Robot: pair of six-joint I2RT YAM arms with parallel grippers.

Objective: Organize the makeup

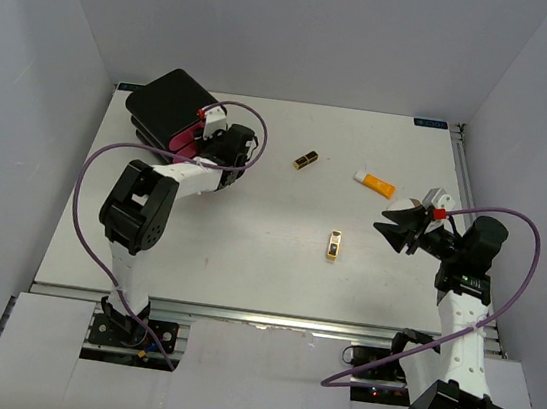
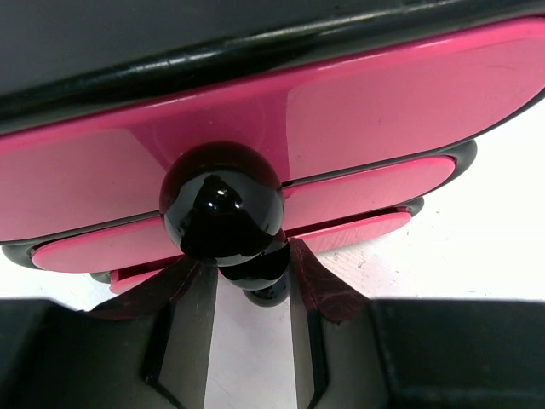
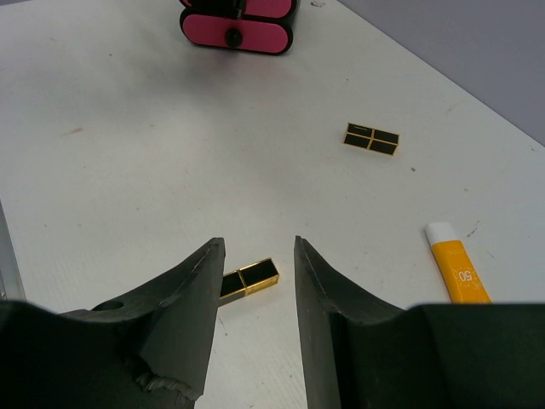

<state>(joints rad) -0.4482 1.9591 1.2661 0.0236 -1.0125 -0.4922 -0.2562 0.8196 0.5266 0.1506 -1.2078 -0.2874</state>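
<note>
Left gripper (image 2: 249, 277) at the box (image 1: 169, 102), right gripper (image 3: 255, 247) empty.
Only your left wrist view shows a knob (image 2: 221, 204) between its fingers (image 2: 180, 341), grip unclear; right wrist view shows a narrow gap, lipstick (image 3: 255, 277) lower centre, tube (image 3: 458, 268) lower right.

The white table (image 1: 244, 271) holds 2 lipstick tubes (image 1: 306, 159), an orange tube (image 1: 375, 184) and a black box (image 1: 171, 100).

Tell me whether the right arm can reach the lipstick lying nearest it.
Probably yes: the right gripper is open and empty, and only bare table lies between it and the nearest lipstick.
</note>
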